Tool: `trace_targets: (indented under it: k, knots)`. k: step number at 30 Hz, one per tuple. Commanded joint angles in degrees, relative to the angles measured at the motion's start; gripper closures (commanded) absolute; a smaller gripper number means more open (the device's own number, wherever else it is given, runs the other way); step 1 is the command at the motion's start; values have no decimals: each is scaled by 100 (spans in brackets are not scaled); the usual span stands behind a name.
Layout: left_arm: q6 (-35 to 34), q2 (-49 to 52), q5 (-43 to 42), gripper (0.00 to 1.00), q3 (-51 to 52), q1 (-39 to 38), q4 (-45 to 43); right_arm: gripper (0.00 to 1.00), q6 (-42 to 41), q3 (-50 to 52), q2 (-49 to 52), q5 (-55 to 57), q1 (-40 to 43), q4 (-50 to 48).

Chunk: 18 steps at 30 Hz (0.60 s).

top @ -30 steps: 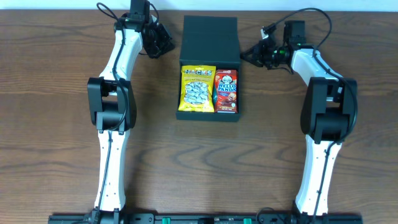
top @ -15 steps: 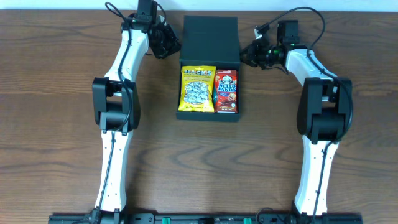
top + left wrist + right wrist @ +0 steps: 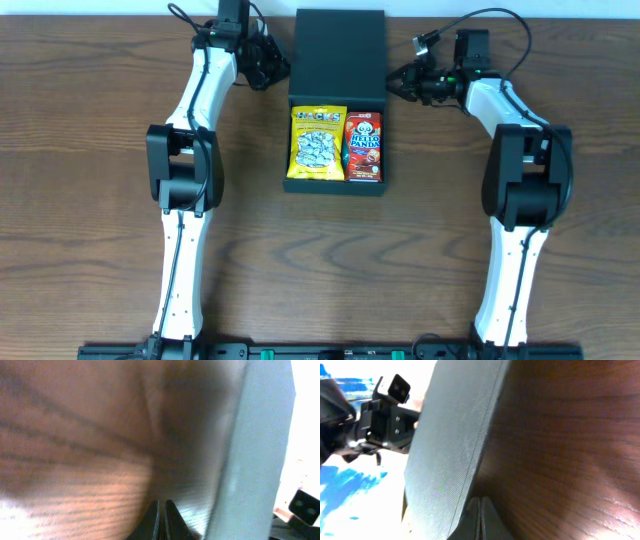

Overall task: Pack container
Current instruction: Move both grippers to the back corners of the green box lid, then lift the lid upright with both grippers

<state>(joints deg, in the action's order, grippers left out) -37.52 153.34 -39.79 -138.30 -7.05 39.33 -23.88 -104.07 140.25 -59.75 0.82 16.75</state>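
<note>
The dark teal-green container (image 3: 336, 188) stands at the back middle of the table, open, with its flap lid (image 3: 338, 55) raised behind it. Inside lie a yellow snack pack (image 3: 316, 143) on the left and a red Hello Panda pack (image 3: 364, 146) on the right. My left gripper (image 3: 279, 72) is shut and empty, at the lid's left edge. My right gripper (image 3: 395, 84) is shut and empty, at the lid's right edge. The left wrist view shows the shut fingers (image 3: 162, 520) beside the lid (image 3: 255, 450). The right wrist view shows the shut fingers (image 3: 479, 517) under the lid's edge (image 3: 455, 445).
Brown wooden table (image 3: 100, 200) all around. Both arms reach to the back of the table on either side of the container. The table's back edge (image 3: 100, 14) lies just behind the lid.
Both grippers have risen a little at the lid's side edges. The lid has lifted and now looks taller in the overhead view.
</note>
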Motion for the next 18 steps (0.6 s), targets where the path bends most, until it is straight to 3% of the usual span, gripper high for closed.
trace_targets:
  k: [1, 14, 18]
  knots:
    - [24, 15, -391, 94, 26, 146, -155, 98, 125, -13, 111, -723, 136, -68]
    - [282, 15, -1241, 94, 26, 306, -494, 98, 378, -13, 111, -1401, 199, -240]
    - [240, 15, -898, 94, 24, 365, -313, 99, 57, -13, 111, -409, 260, 61]
